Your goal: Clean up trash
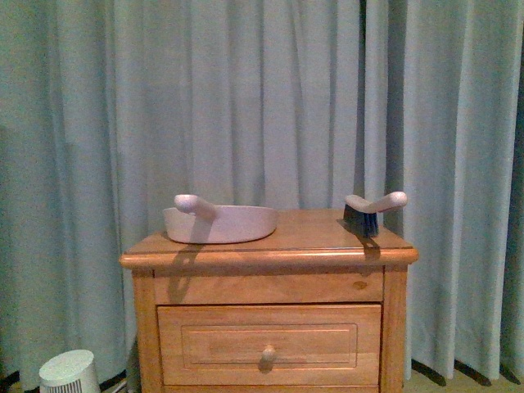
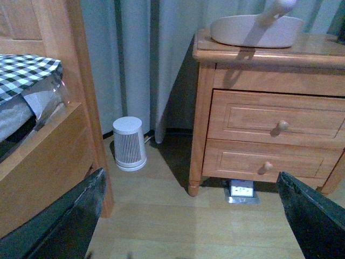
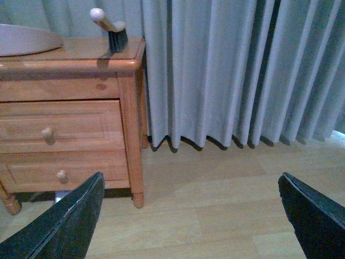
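One dustpan (image 1: 221, 223), one brush (image 1: 372, 211), one nightstand (image 1: 270, 258) with two drawers (image 2: 248, 116), one white fan (image 2: 129, 143), one bed (image 2: 32, 135).

A wooden nightstand (image 1: 319, 233) with 2 drawers stands before a pale curtain (image 1: 246, 98). A pinkish dustpan (image 1: 221, 223) lies on the left of its top, and a dark-bristled brush (image 1: 372, 211) well apart at the right. A small white ribbed appliance (image 2: 129, 143) sits on the floor beside it.

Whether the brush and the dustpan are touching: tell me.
Apart. The front view shows the dustpan at the nightstand top's left end and the brush at its right, bare wood between them.
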